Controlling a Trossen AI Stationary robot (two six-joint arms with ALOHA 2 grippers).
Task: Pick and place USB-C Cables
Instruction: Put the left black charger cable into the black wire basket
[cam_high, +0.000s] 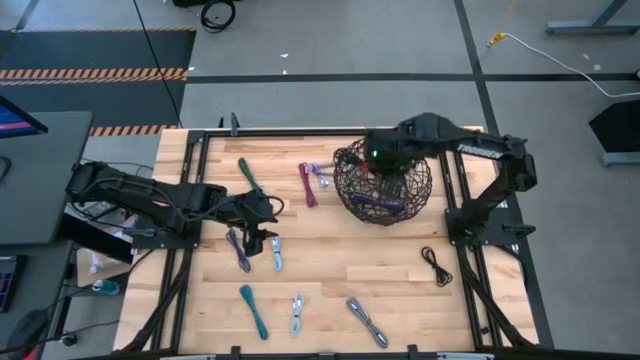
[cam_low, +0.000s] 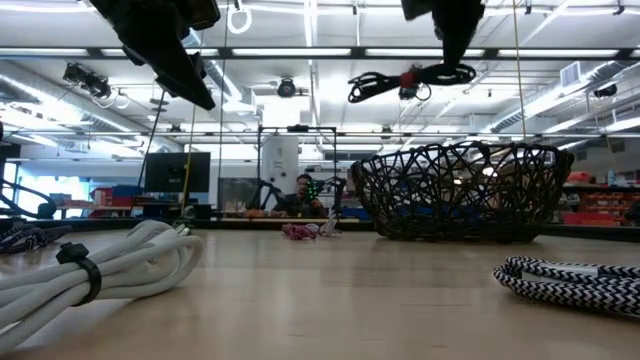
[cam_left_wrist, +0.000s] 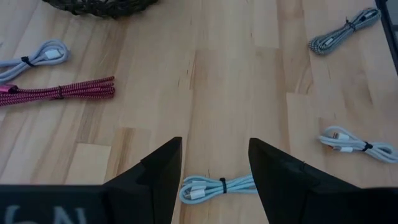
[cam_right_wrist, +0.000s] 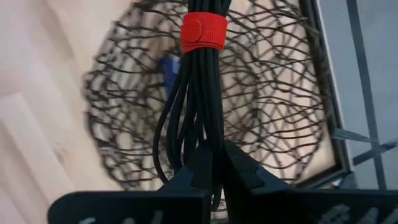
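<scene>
My right gripper (cam_right_wrist: 214, 163) is shut on a black cable bundle with a red tie (cam_right_wrist: 204, 32) and hangs above the dark wire-mesh basket (cam_high: 418, 192), just right of the table's centre, near the back edge. In the low view the bundle (cam_low: 400, 78) floats well over the basket's rim (cam_low: 455, 150). A purple cable (cam_high: 375, 205) lies inside the basket. My left gripper (cam_left_wrist: 214, 146) is open at the table's left, above a light-blue cable (cam_left_wrist: 217, 185) that lies flat on the wood; it touches nothing. My right gripper pinches the black bundle near one end (cam_right_wrist: 211, 140) between its two fingers, which come from above, pointing steeply down. The bundle is lifted clear over the basket and stretches roughly level away from the fingers, its red tie (cam_low: 406, 78) partway along.
Loose cables lie on the wood: green (cam_high: 246, 172), maroon (cam_high: 308, 185), white (cam_high: 320, 176), purple (cam_high: 238, 248), teal (cam_high: 253, 310), white (cam_high: 297, 313), grey (cam_high: 367, 322), black (cam_high: 435, 265). Black frame rails (cam_high: 300, 131) run along the table's edges.
</scene>
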